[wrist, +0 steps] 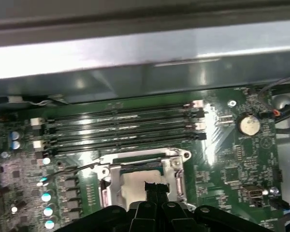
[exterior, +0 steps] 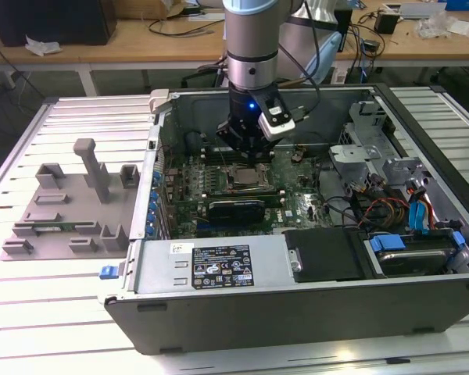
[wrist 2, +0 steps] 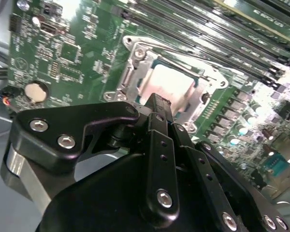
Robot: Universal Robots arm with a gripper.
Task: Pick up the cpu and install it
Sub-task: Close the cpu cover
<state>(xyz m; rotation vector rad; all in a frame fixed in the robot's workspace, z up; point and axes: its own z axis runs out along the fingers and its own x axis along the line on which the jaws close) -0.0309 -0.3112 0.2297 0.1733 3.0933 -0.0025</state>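
The cpu (exterior: pixel 247 179) lies flat in the socket of the green motherboard, inside the open grey case. In both wrist views its pale silvery top (wrist 2: pixel 170 83) (wrist: pixel 131 186) sits within the metal socket frame (wrist 2: pixel 133 67) (wrist: pixel 177 169). My gripper (exterior: pixel 246 155) hangs just above it. The black fingers (wrist 2: pixel 157 101) (wrist: pixel 153 187) stand pressed together over the chip's near edge, with nothing between them. I cannot tell whether the tips touch the chip. The gripper body hides part of the chip.
Memory slots (wrist: pixel 121 126) run along one side of the socket. A coin battery (wrist: pixel 249 124) sits nearby, and a long black card (exterior: pixel 238 209) lies beside the socket. The case walls (exterior: pixel 160 148) close in. A grey fixture plate (exterior: pixel 70 203) lies at the exterior view's left.
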